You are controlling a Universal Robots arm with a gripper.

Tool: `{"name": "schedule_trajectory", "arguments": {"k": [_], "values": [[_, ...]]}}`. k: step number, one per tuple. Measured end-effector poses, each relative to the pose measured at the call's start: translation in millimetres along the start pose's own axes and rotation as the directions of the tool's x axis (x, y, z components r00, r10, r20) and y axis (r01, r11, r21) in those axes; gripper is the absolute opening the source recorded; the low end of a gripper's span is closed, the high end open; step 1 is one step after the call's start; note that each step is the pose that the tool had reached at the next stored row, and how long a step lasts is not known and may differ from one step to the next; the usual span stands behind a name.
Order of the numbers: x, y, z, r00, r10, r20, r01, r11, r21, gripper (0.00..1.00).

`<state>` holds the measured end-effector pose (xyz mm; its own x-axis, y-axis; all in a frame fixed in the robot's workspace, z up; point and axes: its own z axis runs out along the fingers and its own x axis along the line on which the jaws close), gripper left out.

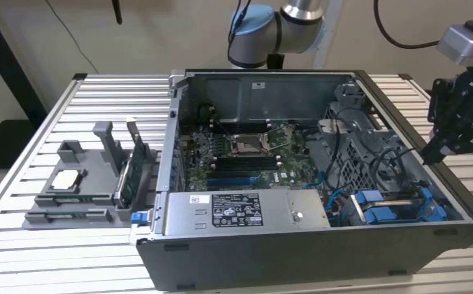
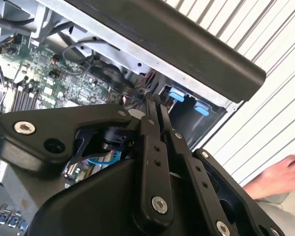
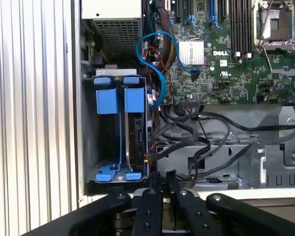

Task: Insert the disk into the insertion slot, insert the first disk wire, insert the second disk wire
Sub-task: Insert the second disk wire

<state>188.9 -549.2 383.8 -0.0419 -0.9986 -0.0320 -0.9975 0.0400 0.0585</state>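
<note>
An open computer case lies on its side on a slatted metal tabletop, with the motherboard exposed and a silver labelled power-supply box along the near wall. The gripper hangs above the case's edge on the exterior view's right, close over the drive cage. In both wrist views its black fingers are closed on a black cable, their tips poised just above the cage. The disk, in its bright blue carrier, sits on edge inside the drive cage, in the bay nearer the motherboard; another blue carrier frame stands beside it in the bay nearer the case wall. A light blue cable loops from the motherboard past the cage, and black cables trail across the metal bracket next to the disk. On the exterior view's left, a grey fixture on the tabletop holds other parts. A person's hand rests on the tabletop in the second wrist view.
</note>
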Motion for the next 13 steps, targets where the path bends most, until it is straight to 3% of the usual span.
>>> {"name": "schedule_trajectory", "arguments": {"k": [13], "values": [[1.2,30.9,0.0,1.0000,0.000,-0.0001,0.000,1.0000,0.0000,0.16]]}}
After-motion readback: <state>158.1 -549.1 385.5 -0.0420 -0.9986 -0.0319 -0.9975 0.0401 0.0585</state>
